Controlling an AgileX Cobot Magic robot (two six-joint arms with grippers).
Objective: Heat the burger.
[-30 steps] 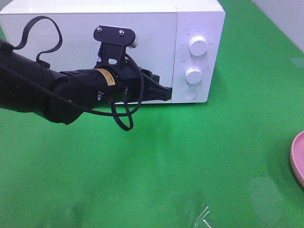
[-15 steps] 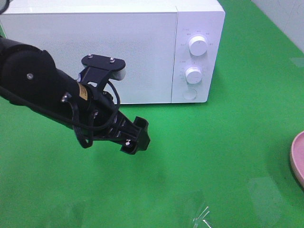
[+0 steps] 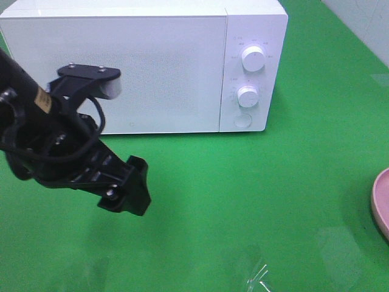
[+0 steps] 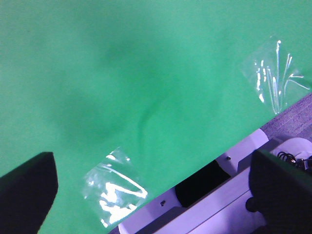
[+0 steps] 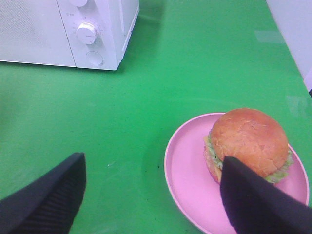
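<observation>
The burger [image 5: 248, 139], with a golden-brown bun and lettuce at its edge, sits on a round pink plate [image 5: 185, 168] in the right wrist view. My right gripper [image 5: 151, 207] hovers open above the green cloth just in front of the plate, holding nothing; one of its fingers [image 5: 258, 204] overlaps the burger's near side in the picture. In the high view the burger is out of sight and only the plate's rim [image 3: 382, 204] shows. My left gripper [image 3: 135, 187] hangs open and empty over the cloth, in front of the white microwave [image 3: 146, 67], whose door is shut.
The microwave has two dials [image 3: 253, 58] and a round button [image 3: 243, 120] on its right panel. Clear tape patches [image 4: 114, 190] lie on the cloth near the table's front edge [image 4: 204, 195]. Green cloth [image 3: 255, 201] lies between the microwave and the plate.
My left arm has pulled back from the right edge of the microwave door, moving left and toward the table's front, and its gripper has opened wide. The door stays shut.
</observation>
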